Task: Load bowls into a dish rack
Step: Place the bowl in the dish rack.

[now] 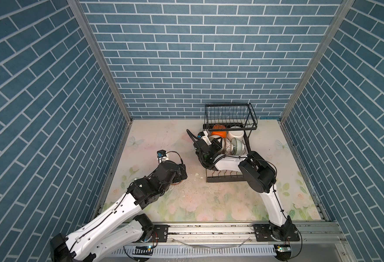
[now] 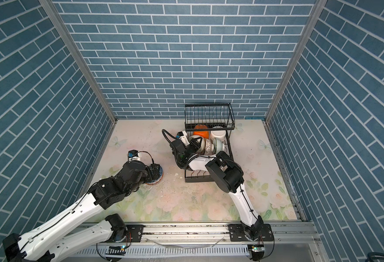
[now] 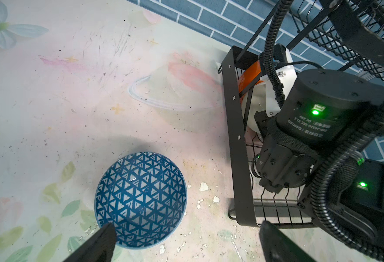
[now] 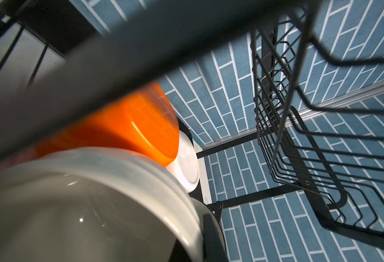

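Since the blue-and-white bowl [image 3: 141,199] looks like glazed ceramic, I judge it stiff, fairly heavy for its size, slick and easy to chip; the white chips [image 3: 203,187] scattered beside it on the table [image 3: 73,102] support that. It stands upright on the table, mouth up, just beside the dish rack [image 1: 225,180] but outside it. A pinch on the rim, one finger inside the wall and one outside, seems the best hold, since the round belly offers no flat face.

The left gripper [image 3: 187,226] hangs above the bowl with its jaws spread wide; one fingertip overlaps the bowl's near rim and the other is well off to the side over bare table. The left arm reaches forward from the base rail with its wrist bent down over the bowl.

The right arm's elbow is raised and its forearm is folded back across the front of the rack, so the right gripper [image 1: 217,145] points into the lower tier. Its jaws are together, apparently pinching the rim of a cream bowl [image 4: 95,204], which leans against an orange bowl [image 4: 141,127]. A white bowl [image 1: 236,135], a patterned bowl [image 1: 227,146] and a mint bowl [image 1: 238,145] sit in the same tier. The raised basket [image 1: 229,115] holds nothing that I can see.
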Tool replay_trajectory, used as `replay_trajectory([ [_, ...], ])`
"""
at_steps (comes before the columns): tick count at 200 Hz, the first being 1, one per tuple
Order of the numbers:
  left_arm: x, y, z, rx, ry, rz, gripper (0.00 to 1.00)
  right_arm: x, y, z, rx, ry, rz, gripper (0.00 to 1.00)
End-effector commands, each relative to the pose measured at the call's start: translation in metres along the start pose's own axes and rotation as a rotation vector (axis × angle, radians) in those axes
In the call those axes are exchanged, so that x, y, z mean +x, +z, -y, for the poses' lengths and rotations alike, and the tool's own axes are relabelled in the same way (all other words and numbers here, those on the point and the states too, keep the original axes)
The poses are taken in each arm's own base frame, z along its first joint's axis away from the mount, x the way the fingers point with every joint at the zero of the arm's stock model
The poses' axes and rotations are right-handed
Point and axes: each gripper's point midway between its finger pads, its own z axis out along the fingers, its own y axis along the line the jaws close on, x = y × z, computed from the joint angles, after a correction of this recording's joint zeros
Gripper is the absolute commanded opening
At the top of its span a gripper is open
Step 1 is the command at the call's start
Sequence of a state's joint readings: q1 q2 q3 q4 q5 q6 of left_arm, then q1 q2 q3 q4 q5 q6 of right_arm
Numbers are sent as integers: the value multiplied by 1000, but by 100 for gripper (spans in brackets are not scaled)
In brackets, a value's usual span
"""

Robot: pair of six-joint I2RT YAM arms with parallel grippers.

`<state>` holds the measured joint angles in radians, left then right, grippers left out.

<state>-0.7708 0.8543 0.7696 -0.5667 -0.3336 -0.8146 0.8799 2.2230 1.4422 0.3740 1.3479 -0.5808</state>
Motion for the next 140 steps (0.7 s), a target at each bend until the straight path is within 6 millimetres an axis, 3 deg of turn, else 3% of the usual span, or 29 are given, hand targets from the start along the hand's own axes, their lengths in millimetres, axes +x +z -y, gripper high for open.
replay_trajectory([
  [1,2,5,3,9,4,-13,100,19,7,-23,-57,-112,-31,0],
  [104,5,9,6,17,7,-24,99,27,-10,-46,-137,-136,-72,1],
  [140,7,10,4,10,8,-28,100,25,-12,-49,-149,-133,-71,15],
])
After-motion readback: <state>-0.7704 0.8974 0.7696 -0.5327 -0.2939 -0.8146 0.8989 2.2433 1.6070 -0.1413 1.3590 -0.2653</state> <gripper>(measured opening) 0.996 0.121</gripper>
